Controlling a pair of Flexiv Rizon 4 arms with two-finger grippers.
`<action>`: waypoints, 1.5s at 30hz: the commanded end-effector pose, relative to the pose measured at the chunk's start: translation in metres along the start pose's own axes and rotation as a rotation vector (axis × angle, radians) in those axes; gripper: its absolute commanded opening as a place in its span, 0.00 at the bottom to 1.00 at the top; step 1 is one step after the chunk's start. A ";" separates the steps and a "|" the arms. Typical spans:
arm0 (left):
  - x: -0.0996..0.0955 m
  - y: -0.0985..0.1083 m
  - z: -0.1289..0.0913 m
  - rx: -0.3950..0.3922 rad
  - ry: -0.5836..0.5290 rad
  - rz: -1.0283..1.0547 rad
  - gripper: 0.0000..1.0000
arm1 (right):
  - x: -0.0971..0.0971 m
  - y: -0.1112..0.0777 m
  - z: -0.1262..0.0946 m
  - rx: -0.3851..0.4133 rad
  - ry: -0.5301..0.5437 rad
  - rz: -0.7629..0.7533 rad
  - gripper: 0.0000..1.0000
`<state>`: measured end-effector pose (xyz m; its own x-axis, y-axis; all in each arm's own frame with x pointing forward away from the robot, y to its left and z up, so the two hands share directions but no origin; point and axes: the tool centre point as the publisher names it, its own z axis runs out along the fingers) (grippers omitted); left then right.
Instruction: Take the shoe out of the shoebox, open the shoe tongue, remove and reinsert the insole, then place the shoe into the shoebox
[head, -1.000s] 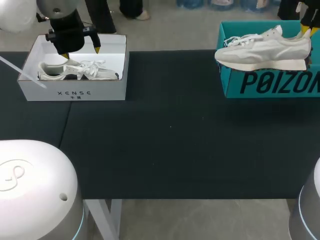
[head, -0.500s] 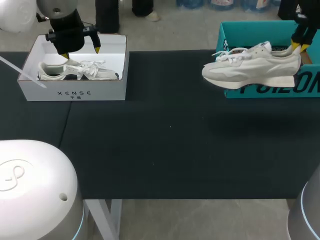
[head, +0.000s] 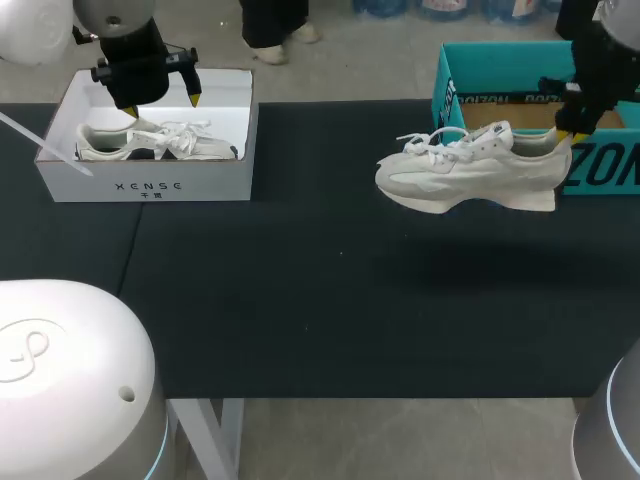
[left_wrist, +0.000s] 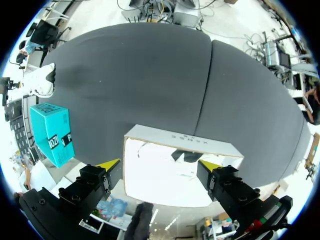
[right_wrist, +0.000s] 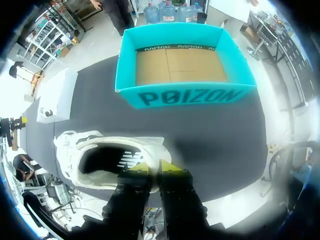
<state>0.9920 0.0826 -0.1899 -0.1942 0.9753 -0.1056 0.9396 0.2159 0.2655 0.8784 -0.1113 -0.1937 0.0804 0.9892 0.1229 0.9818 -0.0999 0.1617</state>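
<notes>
A pale grey sneaker (head: 470, 175) with white laces hangs above the black table, toe towards the middle. My right gripper (head: 570, 130) is shut on its heel rim. The right wrist view shows the yellow tips (right_wrist: 155, 168) pinching the heel edge of the sneaker (right_wrist: 100, 155), whose dark inside is visible. Behind it stands the teal shoebox (head: 447, 85), whose brown cardboard floor (right_wrist: 180, 65) is bare. My left gripper (head: 160, 103) hovers open over a white shoebox (head: 150, 185); the left wrist view shows its fingers (left_wrist: 110, 165) spread less wide than that box (left_wrist: 170, 170).
A second light sneaker (head: 155, 142) lies inside the white box at the table's far left. Black mat (head: 340, 300) covers the table between the two boxes. The teal box (left_wrist: 50, 132) and the lifted sneaker (left_wrist: 40, 82) also appear far off in the left wrist view.
My right arm has carried the sneaker out of the teal box, leftward and towards the table's middle. The left arm has stayed still over the white box.
</notes>
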 end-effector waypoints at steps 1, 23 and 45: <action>0.000 0.000 0.000 0.000 0.001 0.001 1.00 | 0.007 -0.007 0.004 -0.346 0.007 -0.010 0.00; 0.000 0.000 0.000 0.000 0.001 0.001 1.00 | 0.013 -0.020 0.002 -0.339 -0.004 -0.023 0.00; 0.000 0.000 0.000 0.000 0.001 0.001 1.00 | 0.063 -0.109 0.057 -0.202 0.016 0.078 0.00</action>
<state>0.9920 0.0826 -0.1899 -0.1942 0.9752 -0.1056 0.9396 0.2159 0.2655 0.7827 -0.0398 -0.2476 0.1392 0.9778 0.1567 0.9200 -0.1863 0.3448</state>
